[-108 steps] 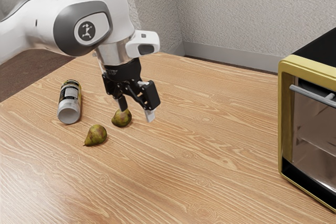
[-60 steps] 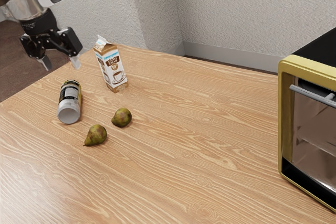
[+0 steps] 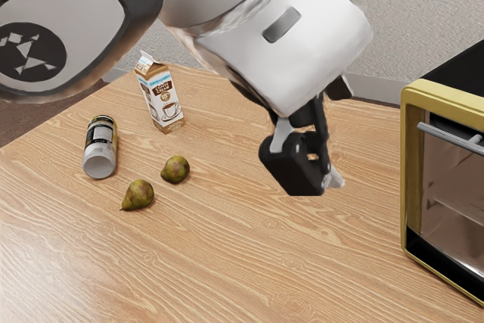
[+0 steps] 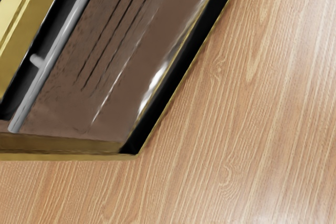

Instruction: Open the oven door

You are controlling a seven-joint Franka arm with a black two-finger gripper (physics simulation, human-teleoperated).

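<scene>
The fingers (image 3: pixel 333 179) hang over the bench (image 3: pixel 227 262), apart from the oven (image 3: pixel 412 187) at the exterior view's right; its door (image 3: pixel 454 187) is shut. I can't tell how far open they are or whether they hold anything.

On the wooden table (image 3: pixel 227 262), at the exterior view's left, a jar (image 3: pixel 100 147) lies on its side; one pear (image 3: pixel 138 195) sits near, another pear (image 3: pixel 175 169) just beyond, an upright carton (image 3: pixel 161 97) farther off.

Tabletop (image 3: pixel 227 262) is being seen as grained wood; oven handle (image 3: pixel 446 135) as smooth, shiny metal; wall (image 3: pixel 423 20) as rough, matt.
</scene>
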